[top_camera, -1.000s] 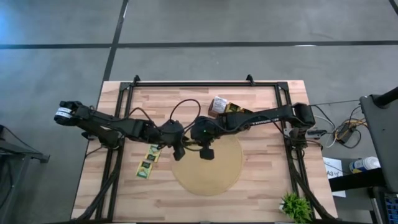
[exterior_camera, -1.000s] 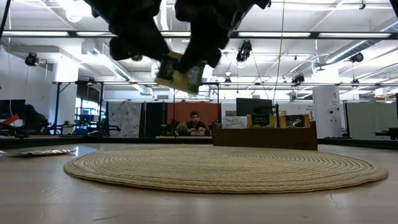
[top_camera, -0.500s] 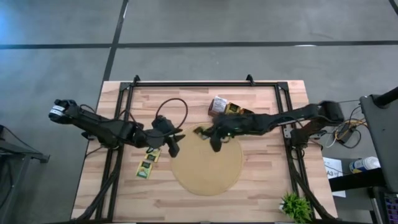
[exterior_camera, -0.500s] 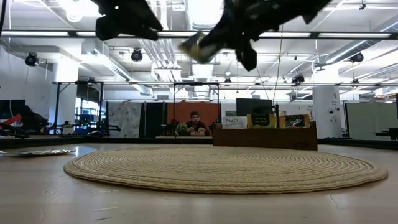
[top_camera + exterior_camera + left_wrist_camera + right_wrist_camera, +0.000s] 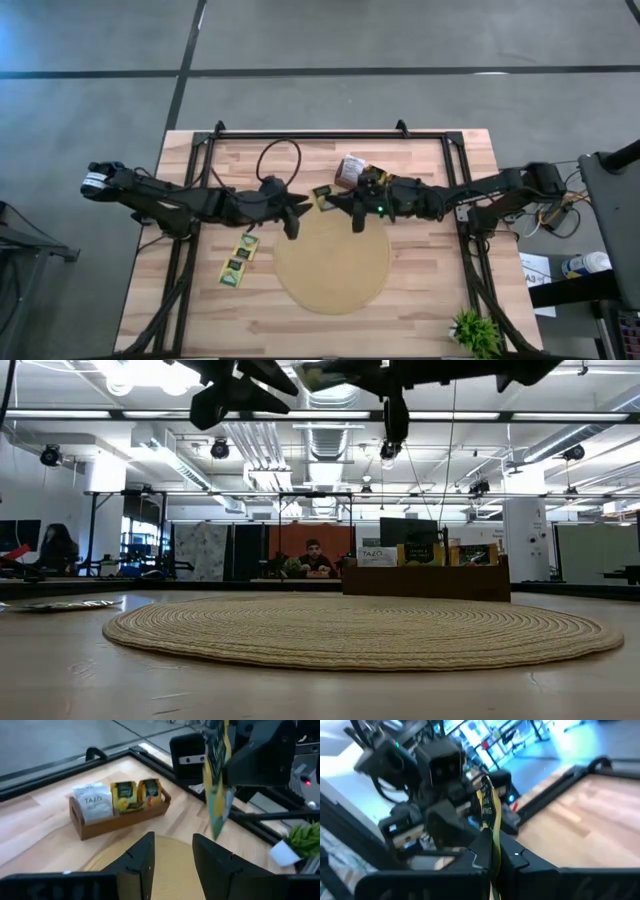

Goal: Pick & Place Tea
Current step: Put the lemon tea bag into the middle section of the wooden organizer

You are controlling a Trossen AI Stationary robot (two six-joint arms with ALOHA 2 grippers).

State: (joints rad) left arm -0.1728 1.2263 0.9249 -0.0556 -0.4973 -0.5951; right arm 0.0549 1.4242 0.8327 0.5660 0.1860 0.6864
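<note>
My right gripper (image 5: 336,200) is high above the far rim of the round tan mat (image 5: 332,268) and is shut on a yellow and dark green tea sachet (image 5: 322,197). The sachet also shows in the left wrist view (image 5: 217,785). My left gripper (image 5: 297,208) is open and empty, just left of the sachet and facing it. Two more sachets (image 5: 240,258) lie flat on the table left of the mat. A wooden box (image 5: 360,172) with upright sachets stands near the far edge. My right gripper pinches the sachet by its near end (image 5: 490,837) between its two fingers. The fingers lie about level and point toward the table's left. The sachet sticks out past the fingertips on edge, lifted clear of the mat.
The mat (image 5: 360,628) lies flat at the table's middle. The box (image 5: 117,812) stands just beyond the mat's far right rim. A small green plant (image 5: 475,330) stands at the near right corner. Black frame rails run along the table's left, right and far sides.
The two grippers, close together over the mat a second ago with the sachet between them, have parted. My right gripper has risen and gone toward the far edge with the sachet, turning level. My left gripper has also risen and moved slightly toward the far edge.
</note>
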